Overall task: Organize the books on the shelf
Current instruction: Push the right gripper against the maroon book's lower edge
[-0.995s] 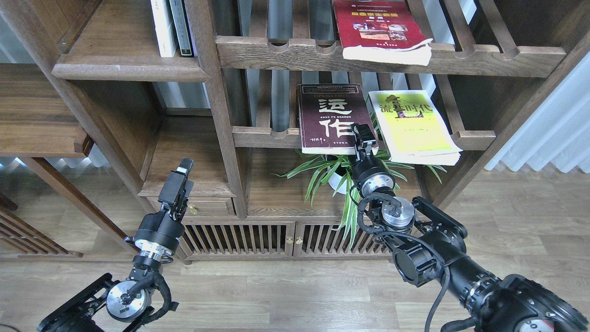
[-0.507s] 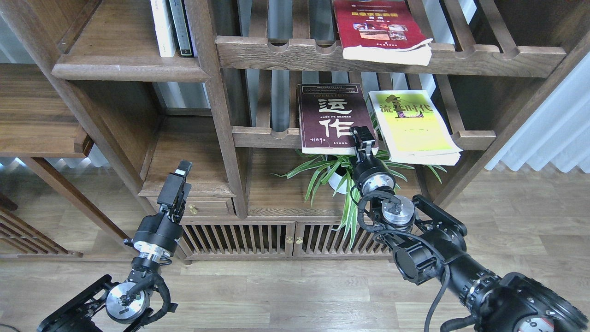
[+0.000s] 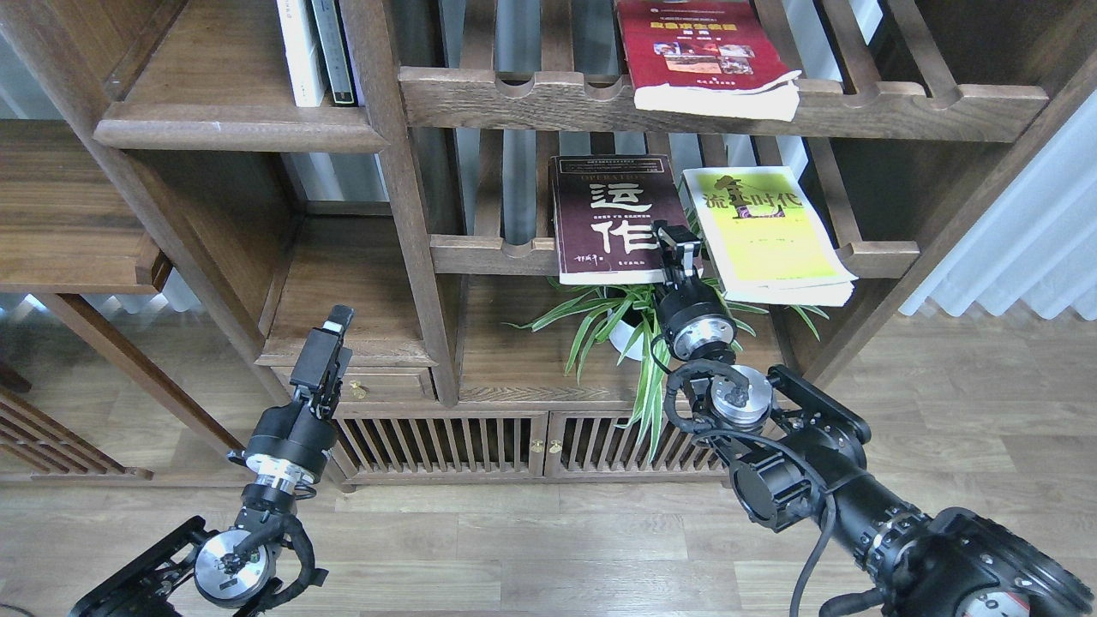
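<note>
A dark walnut-coloured bookcase [image 3: 403,214] stood on a pale wood-plank floor [image 3: 986,411], with white pleated curtains [image 3: 1020,240] behind its right side. Its right half held two slatted racks with notched front rails. On the lower rack [image 3: 488,253] lay a maroon-brown paperback [image 3: 613,214] with large white Chinese characters and, just beside it to the right, a yellow-green paperback [image 3: 763,231] with a white margin, its thick page block overhanging the rail. A red paperback [image 3: 698,47] with small photos and a yellow title lay on the upper rack [image 3: 531,98], its curled lower corner jutting past the rail. At upper left, the solid flat shelf [image 3: 231,128] with a rounded front edge carried two slim upright volumes [image 3: 317,51], one white, one dark. Below the racks, a potted plant [image 3: 626,330] with long striped leaves sat on the lower board, above slatted cabinet doors [image 3: 446,446]. The right gripper [image 3: 677,253] reached up at the maroon book's lower right corner; whether its fingers clasped the cover could not be told. The left gripper [image 3: 330,338] hung low before the drawer [image 3: 368,386], apart from any book, its fingers not distinguishable.
</note>
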`<action>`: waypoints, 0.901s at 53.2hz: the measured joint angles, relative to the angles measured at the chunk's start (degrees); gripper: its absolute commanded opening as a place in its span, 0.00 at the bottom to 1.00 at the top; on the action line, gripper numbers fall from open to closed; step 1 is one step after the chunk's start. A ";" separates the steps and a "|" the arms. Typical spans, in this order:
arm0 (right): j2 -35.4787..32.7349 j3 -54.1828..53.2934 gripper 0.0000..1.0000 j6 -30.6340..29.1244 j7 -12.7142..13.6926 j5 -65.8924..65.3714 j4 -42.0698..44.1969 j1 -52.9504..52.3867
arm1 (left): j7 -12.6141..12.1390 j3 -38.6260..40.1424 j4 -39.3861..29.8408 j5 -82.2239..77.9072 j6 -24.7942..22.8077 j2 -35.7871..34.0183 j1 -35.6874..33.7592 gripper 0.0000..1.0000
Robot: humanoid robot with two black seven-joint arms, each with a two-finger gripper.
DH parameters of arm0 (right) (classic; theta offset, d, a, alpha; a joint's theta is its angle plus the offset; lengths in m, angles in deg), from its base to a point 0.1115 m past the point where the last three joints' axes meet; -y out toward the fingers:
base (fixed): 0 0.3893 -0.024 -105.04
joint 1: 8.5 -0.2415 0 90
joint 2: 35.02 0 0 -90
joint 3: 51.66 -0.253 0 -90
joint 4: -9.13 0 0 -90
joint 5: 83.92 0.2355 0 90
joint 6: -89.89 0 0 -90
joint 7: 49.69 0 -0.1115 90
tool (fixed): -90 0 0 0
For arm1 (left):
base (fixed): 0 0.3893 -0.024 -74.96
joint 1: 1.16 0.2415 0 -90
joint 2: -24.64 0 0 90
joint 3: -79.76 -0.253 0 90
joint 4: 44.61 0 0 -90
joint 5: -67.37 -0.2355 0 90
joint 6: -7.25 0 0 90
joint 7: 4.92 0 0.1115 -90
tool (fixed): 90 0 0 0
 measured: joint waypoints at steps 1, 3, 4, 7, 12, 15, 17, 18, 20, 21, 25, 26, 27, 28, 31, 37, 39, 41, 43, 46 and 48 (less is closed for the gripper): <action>0.00 0.03 0.10 -0.20 0.00 -0.01 0.02 0.07 | -0.02 0.00 0.00 0.00 0.00 0.00 0.04 1.00; 0.00 0.10 0.06 -0.55 0.00 -0.03 0.11 0.14 | -0.03 0.00 0.00 0.00 0.00 0.00 0.10 1.00; 0.00 0.14 0.06 -0.71 0.00 -0.03 0.16 0.17 | -0.04 0.00 0.00 0.00 0.00 0.00 0.12 1.00; 0.00 0.32 0.05 -1.42 0.00 -0.03 0.29 0.26 | -0.05 0.00 0.00 0.00 0.00 0.00 0.17 1.00; 0.00 0.51 0.04 -2.68 0.01 -0.03 0.41 0.29 | -0.12 0.00 0.01 -0.01 0.00 0.00 0.30 1.00; 0.00 0.54 0.04 -3.28 0.02 -0.03 0.44 0.29 | -0.15 0.00 0.03 -0.03 0.00 0.00 0.42 1.00; 0.00 0.55 0.04 -3.57 0.02 -0.03 0.44 0.29 | -0.16 0.00 0.04 -0.04 0.00 0.00 0.48 1.00; 0.00 0.55 0.04 -3.70 0.03 -0.03 0.44 0.29 | -0.16 0.00 0.06 -0.05 0.00 0.00 0.50 1.00; 0.00 0.55 0.04 -4.15 0.05 0.00 0.45 0.28 | -0.16 0.00 0.11 -0.05 0.00 0.00 0.56 1.00; 0.00 0.55 0.04 -4.49 0.09 0.01 0.45 0.28 | -0.14 0.00 0.14 -0.05 0.00 0.00 0.58 1.00; 0.00 0.55 0.04 -6.09 0.32 0.08 0.44 0.28 | 0.03 0.13 0.44 -0.06 0.00 0.00 0.61 1.00; 0.00 0.55 0.04 -6.49 0.37 0.12 0.40 0.30 | 0.12 0.21 0.60 -0.06 0.00 0.00 0.62 1.00; 0.00 0.55 0.04 -6.99 0.42 0.16 0.28 0.34 | 0.19 0.28 0.73 -0.06 0.00 0.00 0.62 1.00; -0.01 0.56 0.03 -7.39 0.46 0.18 0.14 0.40 | 0.26 0.35 0.90 -0.06 0.00 0.00 0.63 1.00; 0.00 0.63 0.03 -8.90 0.60 0.19 -0.68 0.95 | 0.38 0.53 1.27 -0.01 0.00 0.00 0.65 1.00; -0.01 0.66 0.03 -11.26 0.76 0.09 -5.67 3.25 | 0.45 0.79 1.56 0.36 0.00 0.00 0.94 1.00; 0.00 0.66 0.03 -11.61 0.83 -0.02 -7.86 4.26 | 0.45 0.79 1.62 0.46 0.00 0.00 1.13 1.00; 0.00 0.67 0.03 -11.79 0.84 -0.08 -9.95 5.29 | 0.33 0.79 1.66 0.51 0.00 0.00 1.28 1.00; 0.00 0.69 0.03 -11.86 0.82 -0.09 -11.96 6.22 | 0.15 0.72 1.69 0.54 0.00 0.00 1.39 1.00; 0.00 0.71 0.03 -11.95 0.83 -0.10 -14.50 7.33 | -0.04 0.45 1.70 0.54 0.00 0.00 1.47 1.00; 0.00 0.54 0.03 -12.32 0.84 -0.12 -17.86 9.04 | -0.13 0.23 1.71 0.61 0.00 0.00 1.54 1.00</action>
